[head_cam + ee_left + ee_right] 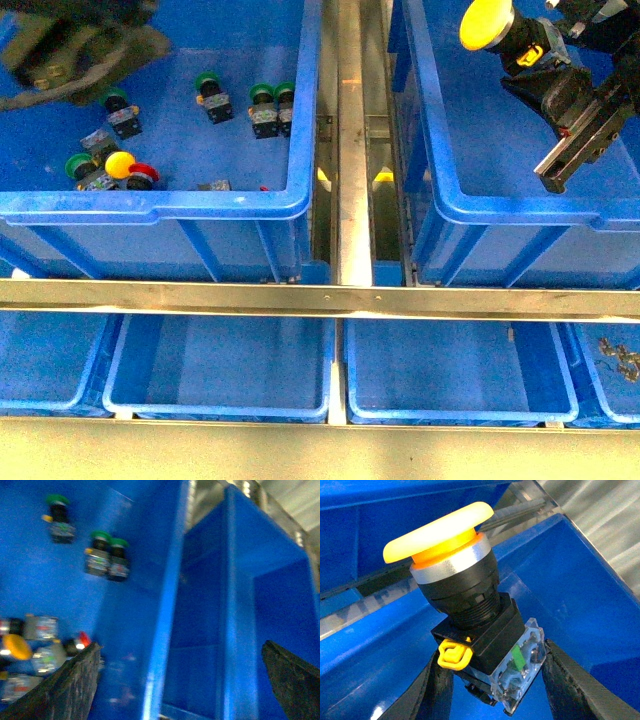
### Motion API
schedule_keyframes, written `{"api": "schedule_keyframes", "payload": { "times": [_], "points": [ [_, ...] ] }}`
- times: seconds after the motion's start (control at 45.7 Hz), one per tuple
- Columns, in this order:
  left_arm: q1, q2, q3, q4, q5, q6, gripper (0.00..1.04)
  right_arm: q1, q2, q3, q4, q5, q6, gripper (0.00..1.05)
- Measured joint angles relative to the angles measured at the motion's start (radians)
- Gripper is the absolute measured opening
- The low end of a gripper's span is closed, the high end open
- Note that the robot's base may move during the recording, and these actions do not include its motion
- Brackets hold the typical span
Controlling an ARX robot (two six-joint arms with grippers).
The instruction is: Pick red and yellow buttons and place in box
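Observation:
My right gripper (548, 52) is shut on a yellow button (487, 23) and holds it in the air over the box (520, 211), the deep blue bin on the right. In the right wrist view the fingers (438, 690) clamp the button's (460, 575) clear-and-black body, with the box's wall (580, 580) behind. My left gripper (95, 52), blurred, hangs open over the left bin (200, 206). There lie another yellow button (120, 164), a red button (144, 175) and several green ones (262, 97). The left wrist view shows the open gripper (180, 680), the yellow cap (17, 647) and the red cap (84, 639).
A metal upright (350, 130) fills the gap between the two bins. A metal rail (340, 298) crosses in front of them. Below it stand shallower blue trays (220, 370); the far right one holds small metal parts (620, 356).

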Motion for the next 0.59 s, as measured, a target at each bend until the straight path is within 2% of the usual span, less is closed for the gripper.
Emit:
{"api": "schedule_keyframes", "payload": {
  "times": [0.284,0.481,0.525,0.591],
  "points": [
    [0.153,-0.237,-0.290,-0.026,-0.177,0.142,0.96,-0.014,0.000,0.058,-0.071,0.010,-0.002,0.42],
    [0.223,-0.244,-0.570,0.559,-0.098,0.482,0.70,-0.021,-0.026,0.068,-0.109,0.026,0.000,0.42],
    [0.235,-0.256,-0.616,0.629,-0.092,0.547,0.65,-0.021,-0.032,0.069,-0.124,0.040,0.001,0.42],
    [0.259,-0.327,-0.685,0.678,-0.074,0.628,0.51,-0.021,-0.050,0.069,-0.151,0.060,0.000,0.42]
  ]
}}
